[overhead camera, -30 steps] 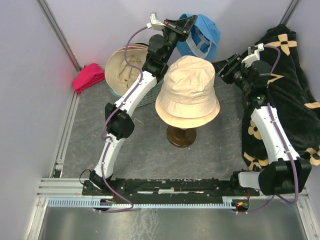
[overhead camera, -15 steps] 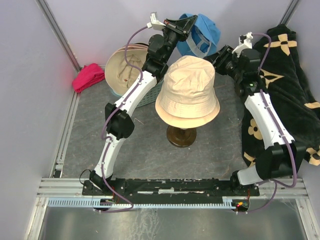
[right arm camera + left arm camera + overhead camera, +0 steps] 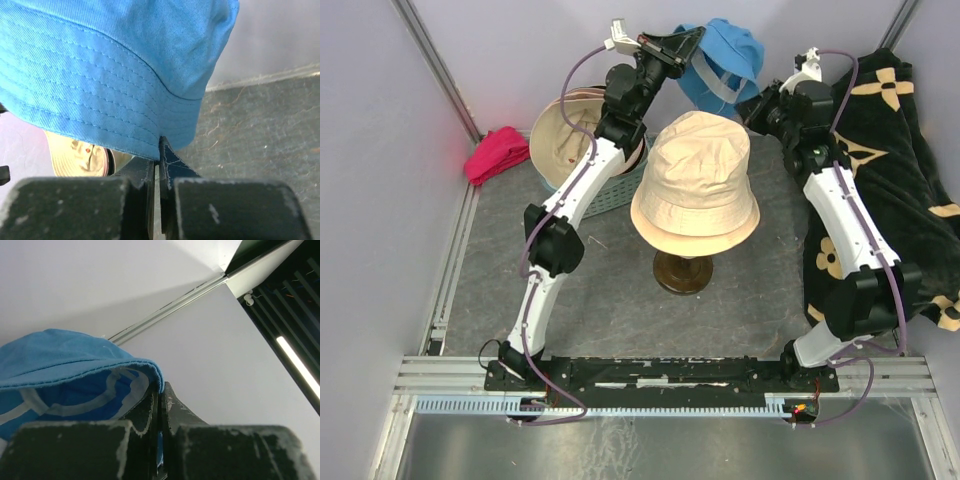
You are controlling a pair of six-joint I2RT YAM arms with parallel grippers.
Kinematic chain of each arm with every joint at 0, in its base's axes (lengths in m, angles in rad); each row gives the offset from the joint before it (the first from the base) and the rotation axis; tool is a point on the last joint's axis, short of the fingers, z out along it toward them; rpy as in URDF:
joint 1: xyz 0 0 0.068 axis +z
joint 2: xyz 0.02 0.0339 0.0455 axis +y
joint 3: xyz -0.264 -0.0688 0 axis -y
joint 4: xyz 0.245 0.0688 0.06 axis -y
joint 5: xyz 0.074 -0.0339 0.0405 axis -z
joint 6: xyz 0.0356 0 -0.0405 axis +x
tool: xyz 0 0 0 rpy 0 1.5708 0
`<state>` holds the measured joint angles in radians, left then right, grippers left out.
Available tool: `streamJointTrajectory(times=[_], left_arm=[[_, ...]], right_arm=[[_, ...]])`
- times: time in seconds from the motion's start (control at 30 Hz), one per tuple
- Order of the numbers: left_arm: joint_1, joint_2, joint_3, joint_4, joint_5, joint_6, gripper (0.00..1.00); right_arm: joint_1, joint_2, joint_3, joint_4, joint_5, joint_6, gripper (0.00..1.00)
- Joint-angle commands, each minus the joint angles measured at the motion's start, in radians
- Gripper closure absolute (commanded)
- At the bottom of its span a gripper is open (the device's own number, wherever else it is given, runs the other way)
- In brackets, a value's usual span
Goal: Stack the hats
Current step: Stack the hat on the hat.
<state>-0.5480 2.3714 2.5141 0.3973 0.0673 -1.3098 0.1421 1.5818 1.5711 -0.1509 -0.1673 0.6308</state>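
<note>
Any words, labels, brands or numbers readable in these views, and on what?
No readable text in any view.
black cloth: only beige flower and diamond marks, no letters.
blue hat: pale inner bands, no print visible.
cream hat: no label in view.

Blue hat with pale inner banding, top centre; cream hat mid-frame; tan hat upper left; magenta cloth left; black cloth with beige flowers, right.
</note>
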Motion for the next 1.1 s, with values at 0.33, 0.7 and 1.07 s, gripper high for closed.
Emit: streamJointTrajectory(times=[0.33,0.7,1.07], left_arm=[[0.067,-0.142,0.026,0.094,0.117,-0.08,0.97],[0.077,-0.17,0.022,0.113,0.172,-0.091,0.97],[0.083,-0.249,-0.03,0.135,0.239,-0.063,0.97]], right_arm=[[0.002,-0.064,0.104,0.009,0.118,-0.152,0.98],[0.002,-0.124,0.099,0.017,0.143,-0.207,0.98],[0.004,-0.208,0.075,0.006,0.154,-0.251,0.98]])
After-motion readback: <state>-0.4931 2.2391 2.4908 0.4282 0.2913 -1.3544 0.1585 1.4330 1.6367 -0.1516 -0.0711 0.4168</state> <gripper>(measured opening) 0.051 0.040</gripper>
